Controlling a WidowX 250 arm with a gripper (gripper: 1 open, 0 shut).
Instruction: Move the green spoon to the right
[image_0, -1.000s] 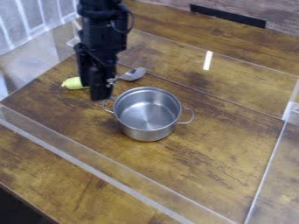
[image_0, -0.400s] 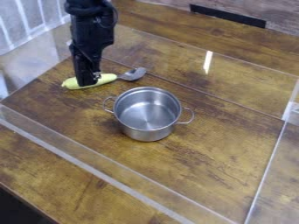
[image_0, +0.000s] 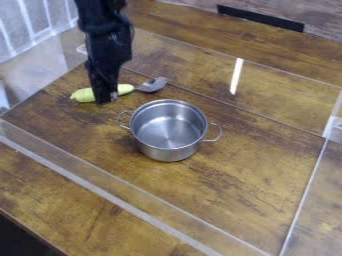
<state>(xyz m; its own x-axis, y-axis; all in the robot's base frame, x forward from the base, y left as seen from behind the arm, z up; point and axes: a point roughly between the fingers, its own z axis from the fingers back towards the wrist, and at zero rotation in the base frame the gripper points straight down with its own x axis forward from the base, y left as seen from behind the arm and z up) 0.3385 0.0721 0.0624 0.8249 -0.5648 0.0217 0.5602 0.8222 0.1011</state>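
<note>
Yellow-green spoon (image_0: 123, 89), silver pot (image_0: 167, 150), black tool (image_0: 102, 98)

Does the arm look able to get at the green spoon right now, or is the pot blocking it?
Likely yes: the end effector is down on the green spoon at its handle, and the pot sits apart, nearer the camera.

End effector (image_0: 103, 96) blurred, hides mid green spoon (image_0: 83, 95) handle; arm (image_0: 104, 30) cut off at top.
</note>
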